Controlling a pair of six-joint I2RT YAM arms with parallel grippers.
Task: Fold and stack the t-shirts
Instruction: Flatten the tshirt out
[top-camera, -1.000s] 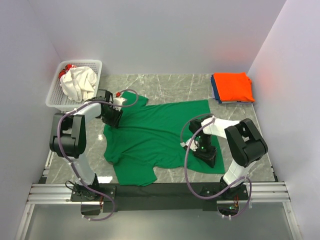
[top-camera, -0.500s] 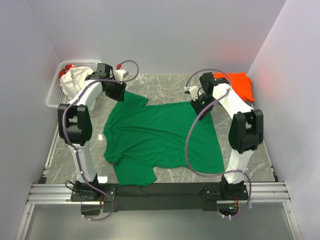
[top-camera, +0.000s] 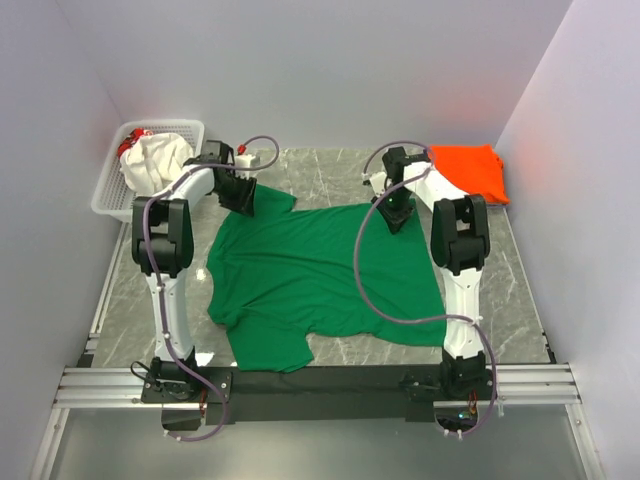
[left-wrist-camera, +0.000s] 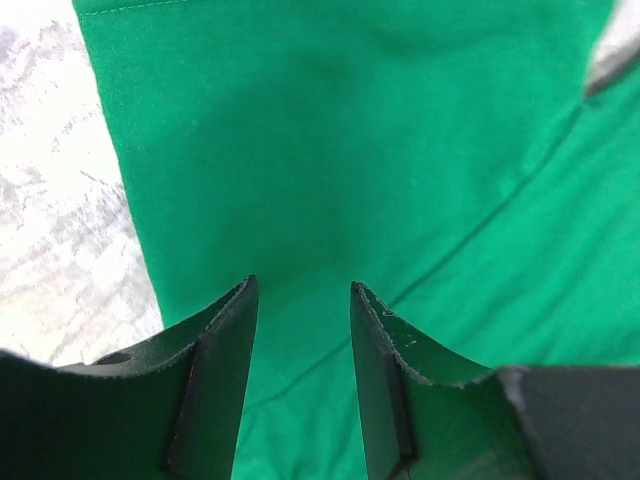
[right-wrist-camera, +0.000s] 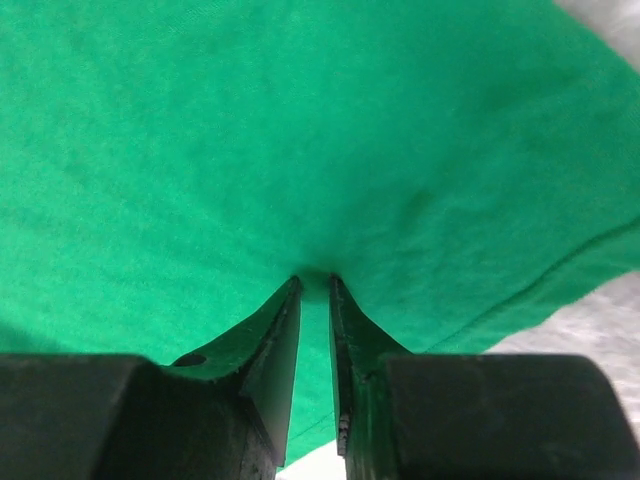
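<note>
— One cream-white t-shirt (top-camera: 158, 165) is seen crumpled, unfolded, in the lattice basket (top-camera: 110, 190) at far left.

— And further right?

— A green t-shirt (top-camera: 320, 270), smooth matte knit, is spread flat mid-table. The left gripper (left-wrist-camera: 300, 290) is held half-open over its far left sleeve. By the right gripper (right-wrist-camera: 313, 280), nearly closed, nothing is pinched yet. An orange t-shirt (top-camera: 468, 172) is folded square, far right.

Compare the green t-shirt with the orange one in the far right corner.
The plain green cloth t-shirt lies spread open, sleeves out, across the middle of the grey marble table; the bright orange cloth t-shirt is folded into a compact rectangle. Spread out, the green one covers far more of the table than the folded orange one. Both are plain, single-colour cloth lying flat.
</note>
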